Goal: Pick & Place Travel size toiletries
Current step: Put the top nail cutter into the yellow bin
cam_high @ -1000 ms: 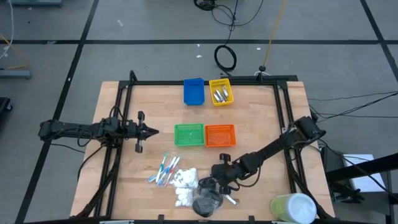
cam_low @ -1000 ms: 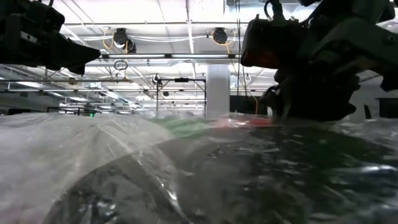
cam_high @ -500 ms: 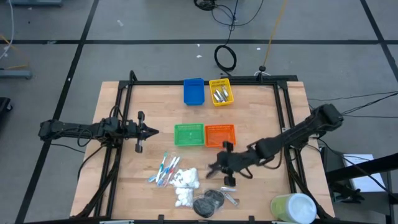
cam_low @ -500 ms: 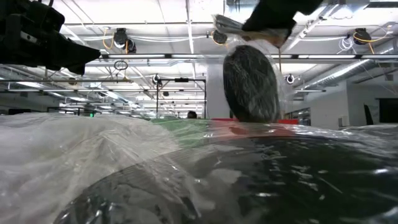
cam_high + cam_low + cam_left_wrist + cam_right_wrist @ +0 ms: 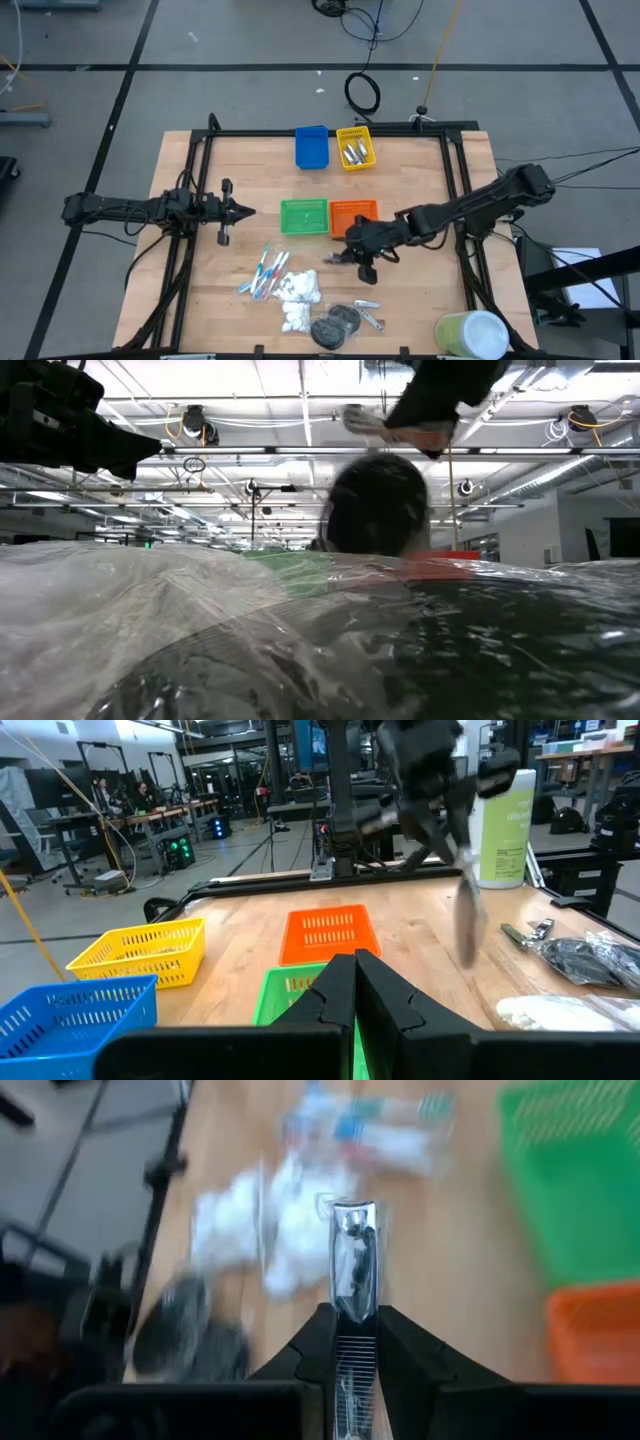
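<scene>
My right gripper (image 5: 338, 257) hangs above the table just in front of the orange bin (image 5: 354, 217), shut on a small silvery clipper-like toiletry (image 5: 352, 1265). In the low view this item (image 5: 378, 505) is a pale blurred shape at the fingertips. On the table near the front edge lie toothbrushes (image 5: 265, 272), white pads (image 5: 297, 295), black discs in clear wrap (image 5: 335, 322) and two more silvery pieces (image 5: 368, 312). My left gripper (image 5: 250, 210) waits shut and level at the table's left, touching nothing. My right gripper pinches the silvery item's near end (image 5: 352, 1342) between its two fingers, which lie along its length. The fingers slant downward from the table's right side. The item is lifted clear of the table and sticks out and down past the fingertips (image 5: 467, 925).
A blue bin (image 5: 312, 146) and a yellow bin (image 5: 355, 148) holding silvery tubes stand at the far edge. A green bin (image 5: 304, 216) sits beside the orange one. A large pale green-white cylinder (image 5: 472, 333) stands at the front right corner. Clear plastic (image 5: 200, 630) fills the low view's foreground.
My right gripper has risen from the pile near the table's front edge and gone toward the far edge, up to the orange bin, tipping less steeply downward. The silvery item has come up with it, lifted clear of the table.
</scene>
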Controlling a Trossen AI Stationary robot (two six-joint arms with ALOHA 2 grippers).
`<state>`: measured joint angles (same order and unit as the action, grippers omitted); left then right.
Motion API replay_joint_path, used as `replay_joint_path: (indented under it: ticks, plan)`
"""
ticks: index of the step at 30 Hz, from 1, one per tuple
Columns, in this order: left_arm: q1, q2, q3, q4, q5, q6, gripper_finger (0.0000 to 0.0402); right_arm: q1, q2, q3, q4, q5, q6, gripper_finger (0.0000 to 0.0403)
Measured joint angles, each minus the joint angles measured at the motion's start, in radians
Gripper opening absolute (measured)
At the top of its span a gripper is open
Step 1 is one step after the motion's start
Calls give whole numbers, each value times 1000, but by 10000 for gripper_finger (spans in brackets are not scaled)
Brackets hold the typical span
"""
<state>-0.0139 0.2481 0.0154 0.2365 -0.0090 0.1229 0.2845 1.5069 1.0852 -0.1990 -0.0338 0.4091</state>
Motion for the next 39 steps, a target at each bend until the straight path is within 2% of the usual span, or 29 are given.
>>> replay_joint_path:
  ticks: [6,14,18,24,28,39]
  plan:
    - [0,0,0,0,0,0,6,38,41,-75,66,-125,1,41]
    - [0,0,0,0,0,0,5,59,103,-229,309,-124,18,53]
    - [0,0,0,0,0,0,5,69,115,-273,406,-123,41,78]
    - [0,0,0,0,0,0,5,71,117,-286,407,-115,50,139]
    - [0,0,0,0,0,0,5,71,117,-286,368,-67,38,167]
    - [0,0,0,0,0,0,6,78,117,-286,332,7,-64,178]
